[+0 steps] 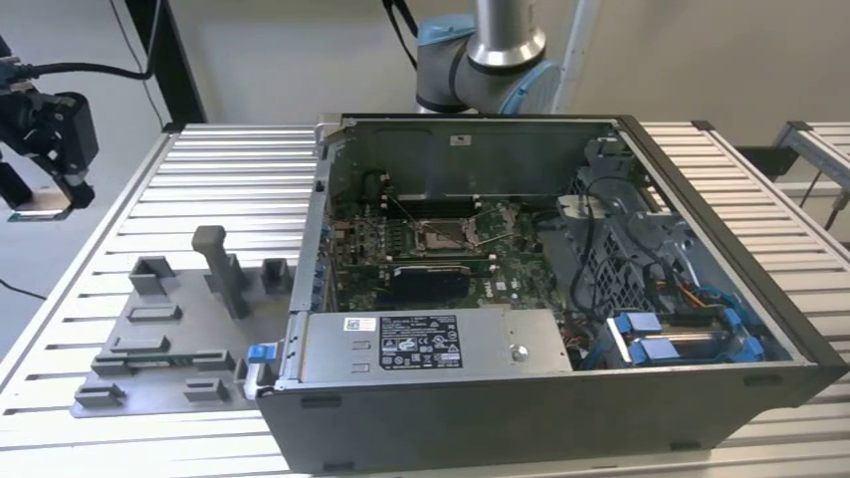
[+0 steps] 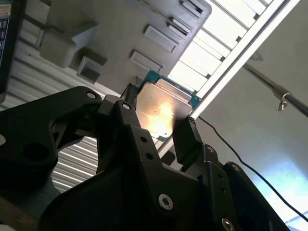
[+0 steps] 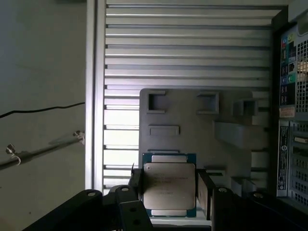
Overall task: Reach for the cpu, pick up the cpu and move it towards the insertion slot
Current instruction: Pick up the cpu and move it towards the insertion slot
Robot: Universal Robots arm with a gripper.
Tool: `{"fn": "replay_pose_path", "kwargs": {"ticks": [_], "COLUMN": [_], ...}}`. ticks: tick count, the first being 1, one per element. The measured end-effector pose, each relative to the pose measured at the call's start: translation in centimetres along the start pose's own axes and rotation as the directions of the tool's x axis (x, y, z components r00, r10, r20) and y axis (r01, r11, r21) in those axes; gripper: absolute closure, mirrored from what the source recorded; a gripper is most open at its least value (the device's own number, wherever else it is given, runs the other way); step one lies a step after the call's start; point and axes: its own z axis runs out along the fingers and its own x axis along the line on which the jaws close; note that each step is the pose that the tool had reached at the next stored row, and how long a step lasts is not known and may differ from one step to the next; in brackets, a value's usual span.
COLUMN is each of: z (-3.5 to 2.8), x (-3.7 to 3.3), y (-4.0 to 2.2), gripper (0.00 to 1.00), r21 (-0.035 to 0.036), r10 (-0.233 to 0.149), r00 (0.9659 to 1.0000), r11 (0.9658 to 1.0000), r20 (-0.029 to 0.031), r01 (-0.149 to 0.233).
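Observation:
The cpu (image 3: 169,187) is a flat square chip with a silvery top and a green rim, and it sits between my two black fingers in both wrist views. My gripper (image 3: 169,191) is shut on the cpu (image 2: 161,113) by two opposite edges. In the exterior view the gripper (image 1: 40,199) hangs high at the far left, past the table's left edge, with a pale chip (image 1: 36,210) at its tips. The insertion slot (image 1: 439,236) is a shiny-framed socket on the green board inside the open computer case, well to the exterior view's right of the gripper.
A grey fixture plate (image 1: 166,344) with raised blocks and an upright post (image 1: 219,269) lies on the slatted table (image 1: 226,169) between gripper and case. The open case (image 1: 743,289) has tall walls; a power supply (image 1: 425,344) fills its near side. The arm's base (image 1: 479,60) stands behind it.

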Motion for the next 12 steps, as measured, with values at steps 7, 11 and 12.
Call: {"fn": "replay_pose_path", "kwargs": {"ticks": [7, 11, 12], "z": [-0.41, -0.47, -0.47], "x": [0.00, -0.02, -0.03], "y": [0.02, 0.03, 0.03], "gripper": [1.00, 1.00, 1.00], "r21": [0.0000, -0.0001, 0.0000], "r10": [0.000, 0.000, 0.000], "r00": [1.0000, 1.0000, 1.0000], "r11": [1.0000, 1.0000, 1.0000], "r20": [0.0000, 0.0000, 0.0000], "r01": [0.000, 0.000, 0.000]}}
